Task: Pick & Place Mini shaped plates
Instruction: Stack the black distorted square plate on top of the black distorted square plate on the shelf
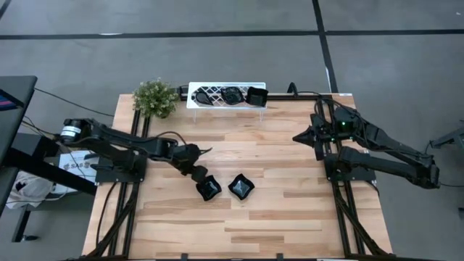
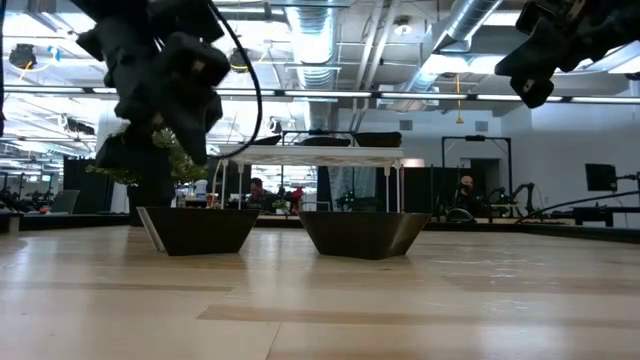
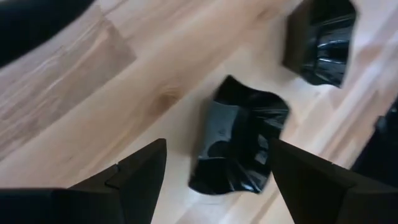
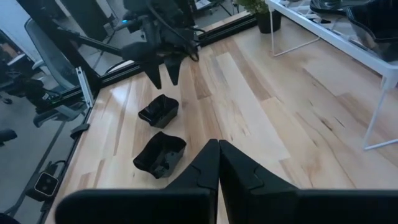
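Two glossy black wavy-edged square mini plates rest on their bases on the wooden table: one point(image 1: 209, 190) near the middle and one point(image 1: 241, 186) just to its right. My left gripper point(image 1: 201, 175) hangs open just above the first plate point(image 3: 239, 146), one finger on each side and clear of it; in the low view a gap shows between the gripper point(image 2: 160, 150) and that plate point(image 2: 200, 228). Three more black plates point(image 1: 230, 95) lie on the white rack point(image 1: 194, 101) at the far edge. My right gripper point(image 1: 299, 136) is shut, raised over the table's right side.
A small green potted plant point(image 1: 155, 98) stands at the far left corner, beside the rack. Bare wood lies in front of the two plates toward the near edge and between them and the rack.
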